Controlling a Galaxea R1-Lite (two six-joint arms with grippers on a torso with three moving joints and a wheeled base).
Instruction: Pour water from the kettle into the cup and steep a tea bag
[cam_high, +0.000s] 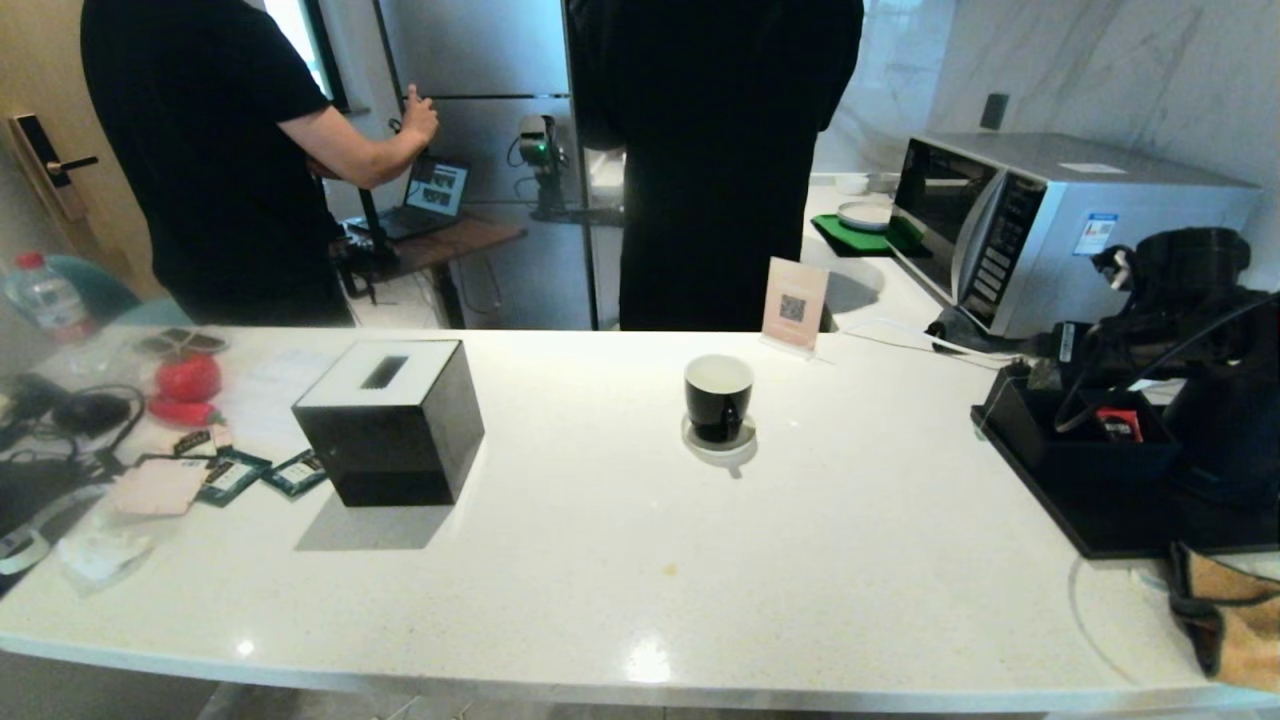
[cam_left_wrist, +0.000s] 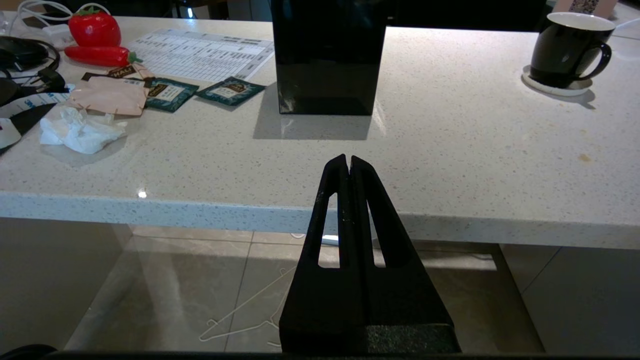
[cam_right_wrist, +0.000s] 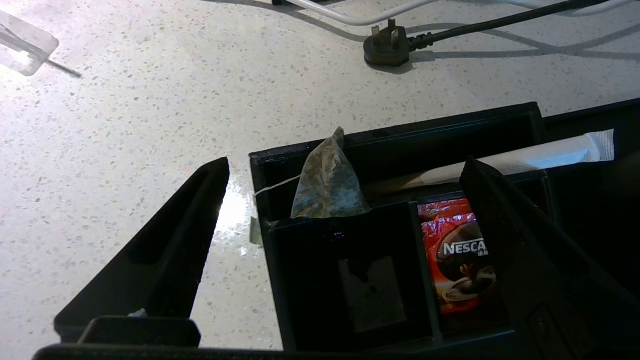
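Observation:
The black cup (cam_high: 718, 395) with a white inside stands on its white saucer (cam_high: 722, 447) mid-counter; the left wrist view shows the cup (cam_left_wrist: 565, 50) too. My right gripper (cam_right_wrist: 346, 166) is open above a black organizer tray (cam_right_wrist: 400, 127). One finger (cam_right_wrist: 190, 235) hangs over the counter, the other over a red coffee sachet (cam_right_wrist: 452, 250). A pyramid tea bag (cam_right_wrist: 327, 185) stands in the compartment between the jaws, untouched, its string over the rim. My right arm (cam_high: 1190, 290) covers the tray's right side, so the kettle is hidden. My left gripper (cam_left_wrist: 349, 159) is shut and empty, in front of the counter.
A black tissue box (cam_high: 390, 420) sits left of centre, with tea sachets (cam_high: 235, 475), toy vegetables (cam_high: 188, 378) and cables further left. A microwave (cam_high: 1050, 230), a card stand (cam_high: 795, 305) and a loose plug (cam_right_wrist: 387, 47) are at the back right. Two people stand behind the counter.

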